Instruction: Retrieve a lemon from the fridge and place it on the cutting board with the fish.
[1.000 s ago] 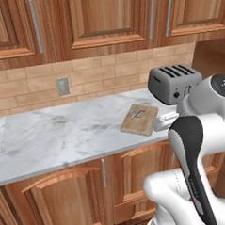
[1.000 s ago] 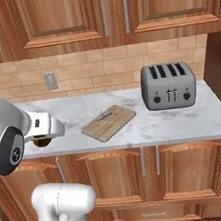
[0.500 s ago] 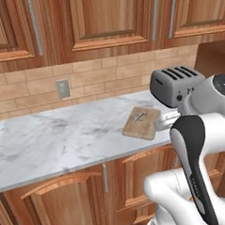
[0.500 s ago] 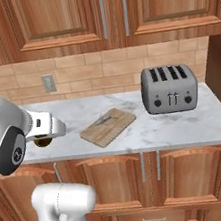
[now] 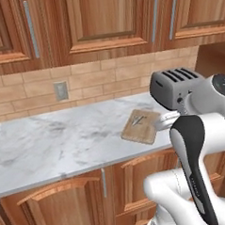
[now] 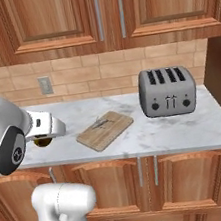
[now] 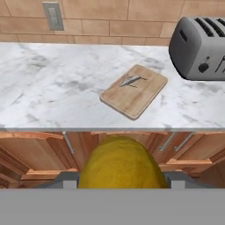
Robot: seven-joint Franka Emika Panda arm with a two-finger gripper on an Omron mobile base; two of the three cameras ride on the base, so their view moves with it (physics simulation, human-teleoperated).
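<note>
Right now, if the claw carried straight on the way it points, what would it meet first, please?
Probably the front edge of the marble counter, just short of the cutting board with the fish. The claw holds the lemon; depth is uncertain.

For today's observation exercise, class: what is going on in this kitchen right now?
A white robot arm is carrying a lemon between its gripper fingers, held out in front of the counter. On the marble counter lies a wooden cutting board with a small fish on it, and a grey toaster stands to the right of the board. The lemon is not yet on the board.
</note>
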